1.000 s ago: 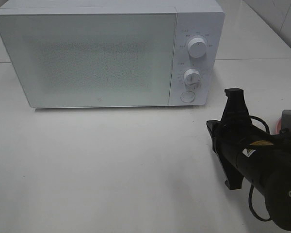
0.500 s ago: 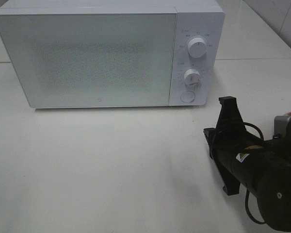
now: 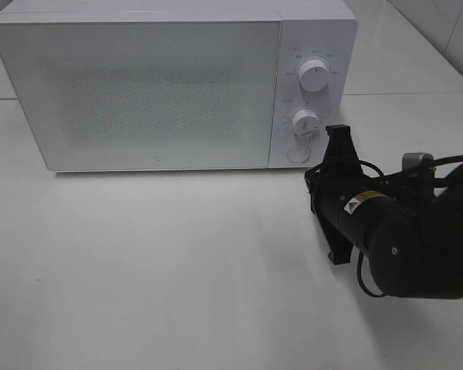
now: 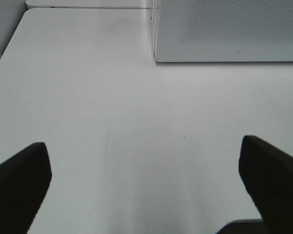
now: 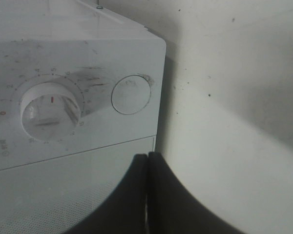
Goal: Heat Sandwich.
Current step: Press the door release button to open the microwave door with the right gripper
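Two tools, in opposite states. Right tool (image 5: 147,158): right fingers (image 5: 132,195) pressed flat together, nothing between them, aimed at the control panel of a white microwave (image 3: 162,85). In the right wrist view, close ahead of the tips: the round button (image 5: 131,94) and, beside it, the lower dial (image 5: 51,112) with its red mark. Touching the front or just short of it: cannot tell.

From the high camera, right arm (image 3: 401,231) bulky and black, low over the white surface (image 3: 177,270), just in front of the microwave's right front corner, near the round button. Upper dial (image 3: 315,77) above the lower one on the panel. Microwave door (image 3: 139,92) closed, frosted and speckled, filling most of the front.

Left tool (image 4: 142,144): left fingers (image 4: 19,185) spread wide apart, holding nothing, only bare surface between them. Outside the high camera's frame. Ahead of it in the left wrist view, a front corner of the microwave, well apart from the tips.

As for the sandwich: hidden from all three views, so place cannot be told.
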Robot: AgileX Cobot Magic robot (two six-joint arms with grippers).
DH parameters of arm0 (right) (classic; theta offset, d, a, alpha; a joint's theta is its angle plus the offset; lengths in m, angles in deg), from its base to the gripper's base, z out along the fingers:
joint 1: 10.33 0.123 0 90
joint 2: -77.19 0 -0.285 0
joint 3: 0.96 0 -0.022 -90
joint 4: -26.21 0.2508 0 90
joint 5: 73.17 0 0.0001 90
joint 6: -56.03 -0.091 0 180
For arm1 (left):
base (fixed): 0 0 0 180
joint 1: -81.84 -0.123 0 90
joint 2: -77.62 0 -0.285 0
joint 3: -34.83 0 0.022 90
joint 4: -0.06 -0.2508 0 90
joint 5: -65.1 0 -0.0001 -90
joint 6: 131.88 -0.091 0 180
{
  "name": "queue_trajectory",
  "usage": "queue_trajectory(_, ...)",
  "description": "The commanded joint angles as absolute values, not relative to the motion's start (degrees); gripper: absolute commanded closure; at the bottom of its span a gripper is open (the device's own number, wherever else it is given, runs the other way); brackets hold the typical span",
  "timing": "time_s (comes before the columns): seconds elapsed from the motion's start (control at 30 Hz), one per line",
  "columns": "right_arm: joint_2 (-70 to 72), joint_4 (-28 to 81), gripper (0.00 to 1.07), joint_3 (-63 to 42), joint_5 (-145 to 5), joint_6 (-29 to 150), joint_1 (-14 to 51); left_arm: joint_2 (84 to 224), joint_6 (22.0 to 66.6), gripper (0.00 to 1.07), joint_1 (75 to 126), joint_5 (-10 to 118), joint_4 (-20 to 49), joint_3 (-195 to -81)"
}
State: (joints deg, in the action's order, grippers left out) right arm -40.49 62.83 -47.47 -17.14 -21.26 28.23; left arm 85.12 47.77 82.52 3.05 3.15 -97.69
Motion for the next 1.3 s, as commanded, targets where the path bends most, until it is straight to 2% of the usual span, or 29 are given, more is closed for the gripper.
queue_trajectory(0.03,-41.64,61.62,1.07,-45.23,-17.83,-21.72,27.6,84.21,47.71,0.07,82.47,3.79,3.33,-97.51)
queue_trajectory(0.6,-48.63,60.13,1.07,-34.98,-22.35,-21.61,22.9,84.21,47.71,0.07,82.47,3.79,3.33,-97.51)
queue_trajectory(1.3,-52.06,60.53,1.07,-29.88,-21.32,-21.38,20.95,84.21,47.71,0.07,82.47,3.79,3.27,-97.51)
